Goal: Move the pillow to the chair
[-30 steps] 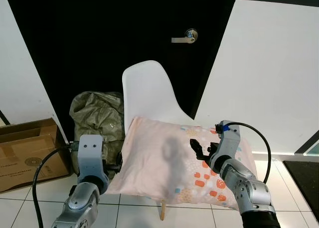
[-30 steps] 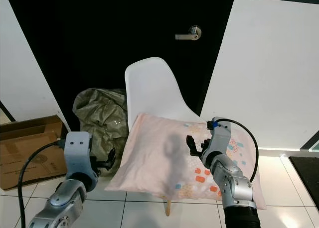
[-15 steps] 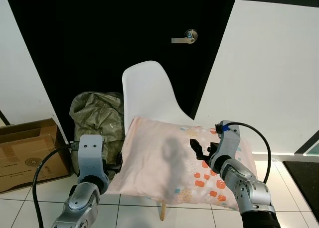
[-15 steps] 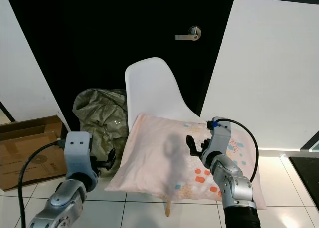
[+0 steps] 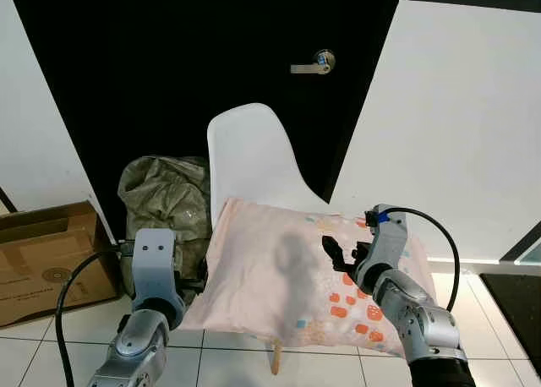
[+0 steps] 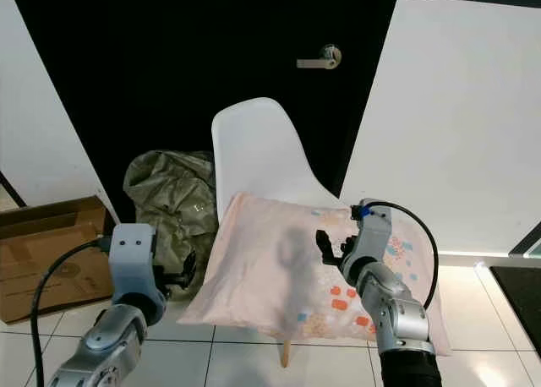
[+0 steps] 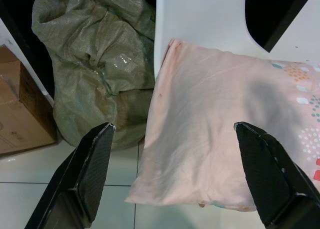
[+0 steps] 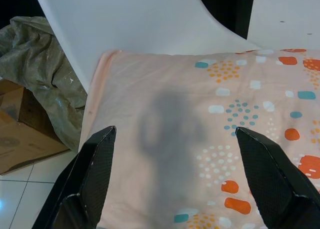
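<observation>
the pillow [image 5: 292, 277] already lies across the seat of the white chair [image 5: 249, 159], pink and dotted, its back edge against the curve of the backrest and its front and right-hand edges hanging past the seat. my left gripper [image 7: 180, 179] sits at about eight o'clock from the pillow's middle, just off its near left corner, fingers spread wide and holding nothing; the wrist view looks straight between them at the corner. my right gripper [image 8: 172, 179] hovers over the patterned half at roughly two o'clock, also spread wide, not pinching the cloth as far as i can tell. i judge the placing nearly done, so the risk lies in leaving. so much of the pillow overhangs the seat that a finger catching the fabric as i pull away could drag it off onto the tiled floor [image 5: 51, 345]. the chair looks light, and a bump might shove it toward the black door [image 5: 169, 57] at twelve o'clock. the crumpled olive sack [image 5: 165, 197] at nine o'clock crowds my left arm.
</observation>
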You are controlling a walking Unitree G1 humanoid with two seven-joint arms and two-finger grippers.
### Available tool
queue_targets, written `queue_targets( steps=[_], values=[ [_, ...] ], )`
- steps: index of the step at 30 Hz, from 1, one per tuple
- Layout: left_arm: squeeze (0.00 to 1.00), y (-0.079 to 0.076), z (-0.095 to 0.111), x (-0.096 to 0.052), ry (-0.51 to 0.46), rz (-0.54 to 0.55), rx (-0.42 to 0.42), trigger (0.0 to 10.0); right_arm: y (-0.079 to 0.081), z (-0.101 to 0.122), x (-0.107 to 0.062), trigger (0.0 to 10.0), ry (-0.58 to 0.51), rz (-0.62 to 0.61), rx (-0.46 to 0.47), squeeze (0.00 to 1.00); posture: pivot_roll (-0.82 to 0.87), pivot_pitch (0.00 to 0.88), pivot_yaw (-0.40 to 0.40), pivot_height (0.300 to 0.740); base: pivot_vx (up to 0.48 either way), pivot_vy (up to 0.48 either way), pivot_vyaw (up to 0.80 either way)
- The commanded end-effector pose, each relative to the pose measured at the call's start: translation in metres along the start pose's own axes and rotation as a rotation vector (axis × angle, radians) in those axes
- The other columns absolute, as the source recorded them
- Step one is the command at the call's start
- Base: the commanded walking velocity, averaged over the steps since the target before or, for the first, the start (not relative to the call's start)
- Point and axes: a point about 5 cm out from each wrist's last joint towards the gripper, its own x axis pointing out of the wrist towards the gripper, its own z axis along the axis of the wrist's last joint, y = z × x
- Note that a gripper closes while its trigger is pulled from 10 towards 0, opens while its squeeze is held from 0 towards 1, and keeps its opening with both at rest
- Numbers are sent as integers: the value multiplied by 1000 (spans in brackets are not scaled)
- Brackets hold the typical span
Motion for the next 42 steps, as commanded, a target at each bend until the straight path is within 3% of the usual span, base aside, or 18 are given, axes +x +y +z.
queue_targets(
  steps=[1, 22, 42],
  values=[
    [0, 2, -7, -1, 32, 9, -7, 10000, -2, 0, -1, 10000, -6, -6, -7, 0, -99, 13, -54, 720, 0, 0, 0],
    [0, 8, -4, 2, 39, 17, -13, 10000, 4, 6, 2, 10000, -25, 2, -17, 0, -106, 55, -26, 720, 0, 0, 0],
    [0, 14, -1, -3, 30, 74, -66, 10000, -1, 9, 0, 10000, -44, -27, 11, 0, -98, 67, -28, 720, 0, 0, 0]
  ],
)
